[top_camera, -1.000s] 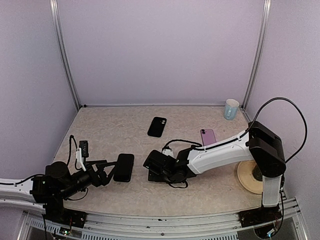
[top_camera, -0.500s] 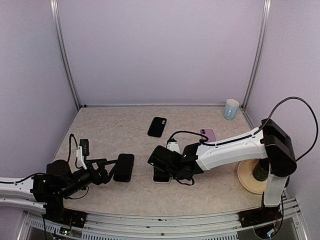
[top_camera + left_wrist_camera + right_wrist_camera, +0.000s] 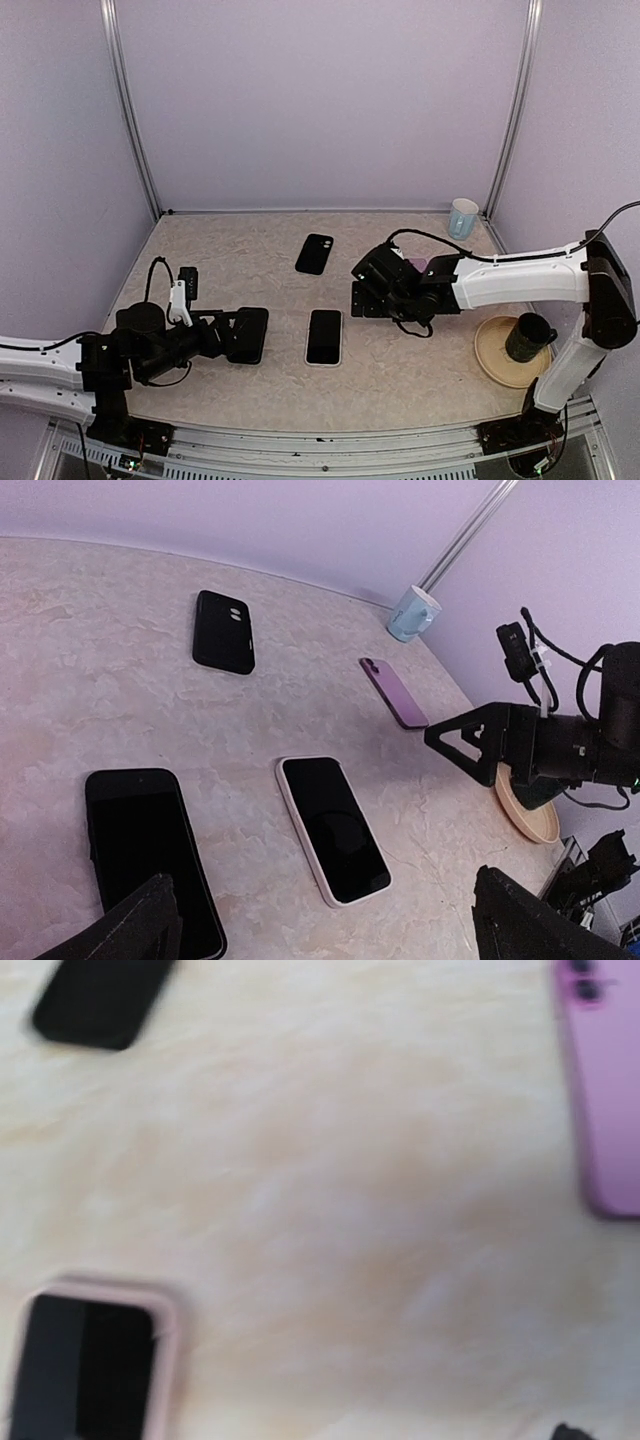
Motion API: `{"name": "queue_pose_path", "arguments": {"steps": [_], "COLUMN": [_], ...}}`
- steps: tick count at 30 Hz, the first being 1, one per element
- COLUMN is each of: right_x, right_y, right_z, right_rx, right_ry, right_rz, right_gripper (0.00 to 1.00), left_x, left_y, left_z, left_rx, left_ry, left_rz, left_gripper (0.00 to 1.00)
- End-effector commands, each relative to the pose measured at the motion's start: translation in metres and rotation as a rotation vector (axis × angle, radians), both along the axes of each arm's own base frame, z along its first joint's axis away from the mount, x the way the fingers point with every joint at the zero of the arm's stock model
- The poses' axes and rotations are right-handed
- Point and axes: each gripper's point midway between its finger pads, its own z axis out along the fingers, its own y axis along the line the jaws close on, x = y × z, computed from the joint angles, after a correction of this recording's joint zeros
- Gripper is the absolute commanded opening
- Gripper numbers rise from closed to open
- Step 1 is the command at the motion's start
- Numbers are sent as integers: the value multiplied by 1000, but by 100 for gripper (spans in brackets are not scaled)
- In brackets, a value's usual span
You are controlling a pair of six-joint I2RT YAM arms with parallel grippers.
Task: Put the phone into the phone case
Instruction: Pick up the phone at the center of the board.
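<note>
Tabletop (image 3: 200,260) is mottled beige, boxed in by plain lilac walls (image 3: 320,100) with metal posts (image 3: 128,110) at the far corners. Phone (image 3: 324,337) lies mid-table, screen up, seated in a pink case (image 3: 166,1350), with neither gripper touching it. Left gripper (image 3: 236,334) gapes at near left, a black phone (image 3: 256,335) at its tips. Right gripper (image 3: 360,290) hovers right of centre, jaws spread and empty, partly hiding a purple phone (image 3: 394,692). Black case (image 3: 314,253) lies farther back. A mug (image 3: 462,218) stands far right, and a cup (image 3: 528,337) sits on a plate (image 3: 490,360) near right.
</note>
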Motion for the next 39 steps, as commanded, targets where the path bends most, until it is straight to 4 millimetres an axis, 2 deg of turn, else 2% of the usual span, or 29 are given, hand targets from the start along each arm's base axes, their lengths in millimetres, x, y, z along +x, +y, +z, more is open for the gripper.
{"name": "queue_pose_path", "arguments": {"steps": [1, 9, 14, 20, 26, 39], "right_x": [15, 43, 61, 82, 100, 129], "right_y": [-33, -92, -116, -139, -147, -149], "right_z": [4, 4, -7, -31, -53, -84], "right_rx": [-8, -25, -19, -50, -95, -122], "right_ry": [1, 0, 28, 83, 139, 214], "right_rz": [-15, -87, -101, -120, -117, -95], "right_gripper": [100, 100, 100, 100, 100, 100], "left_x": [4, 3, 1, 0, -1, -2], "left_y": [-8, -9, -9, -9, -8, -4], "left_z": [17, 14, 10, 10, 8, 9], "left_rx": [-33, -41, -47, -57, -54, -58], "left_ry": [-26, -14, -2, 3, 10, 12], "left_rz": [-14, -23, -30, -36, -37, -31], "left_gripper": [99, 99, 99, 99, 99, 99]}}
